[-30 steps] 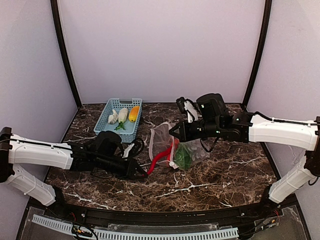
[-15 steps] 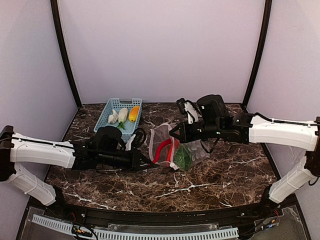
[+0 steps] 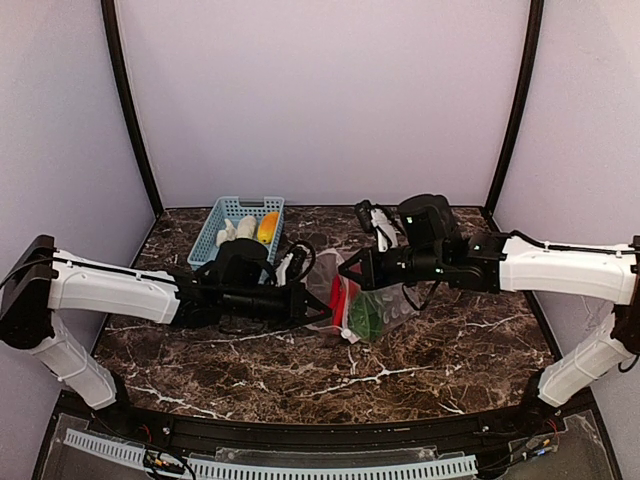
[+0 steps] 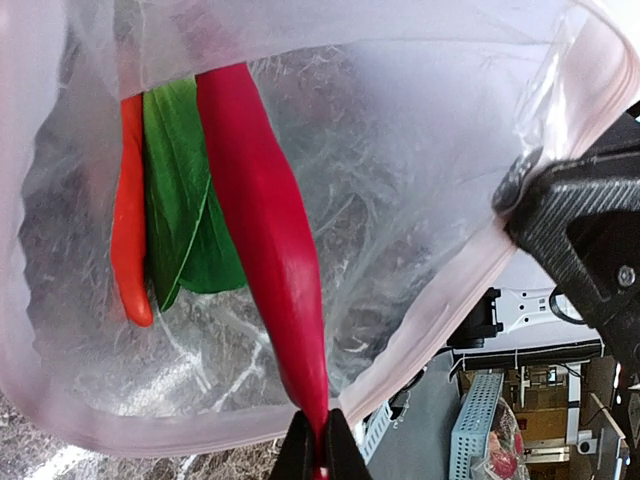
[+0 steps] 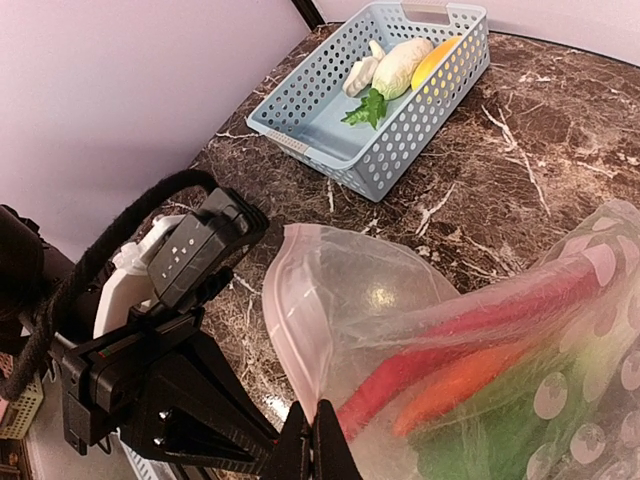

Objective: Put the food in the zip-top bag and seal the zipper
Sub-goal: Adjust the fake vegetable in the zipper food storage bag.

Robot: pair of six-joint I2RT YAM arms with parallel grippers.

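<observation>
**Now inside: red pepper past the bag mouth**

A second ago the left gripper (image 3: pixel 322 318) sat nearer and further left, with the long red vegetable (image 4: pixel 265 220) curving from it up to the bag's lip. Since then the left arm has pushed right and away. Its tip is now at the mouth and the red piece lies inside. The fingers are pressed together on that vegetable's thin end.

The right gripper (image 3: pixel 346 268) has hardly shifted. Its fingers are pinched on the rim of the zip-top bag (image 3: pixel 392 303), holding the mouth up and open toward the left arm. The zipper (image 4: pixel 440 310), a pink strip, loops unsealed around the opening.

In the bag beside the red piece are a shorter orange-red vegetable (image 4: pixel 128 230) and a green leafy one (image 4: pixel 185 220).

The bag is at mid-table, right of centre. The blue lattice basket (image 3: pixel 213 240) is at the back, left of centre, a short gap from it. It holds the white vegetable (image 5: pixel 400 65), the yellow corn (image 5: pixel 437 58) and a green sprig (image 5: pixel 370 105).

The table (image 3: pixel 420 375) is dark brown marble with white veins. The walls are pale lilac, with black poles at the corners.
</observation>
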